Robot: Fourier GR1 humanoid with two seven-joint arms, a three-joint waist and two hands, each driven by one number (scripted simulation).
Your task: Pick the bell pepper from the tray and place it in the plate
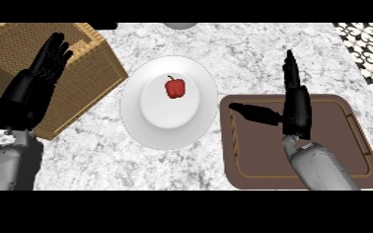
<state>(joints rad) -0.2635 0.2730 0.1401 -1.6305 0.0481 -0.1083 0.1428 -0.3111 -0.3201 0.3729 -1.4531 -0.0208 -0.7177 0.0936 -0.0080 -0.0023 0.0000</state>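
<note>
Head view: bell pepper (174,87) sits upright in the middle of the white plate (146,126), nothing touching it, so I read the placement as done. My right hand (296,106) hangs over the brown tray (255,173), fingers straight, thumb out toward the plate, holding nothing. For the retreat I'd pull back along the tray, staying off the plate rim. Left hand (45,64) rests open, fingers up, over the wicker basket (80,94). Surface is a speckled marble counter (241,54).
</note>
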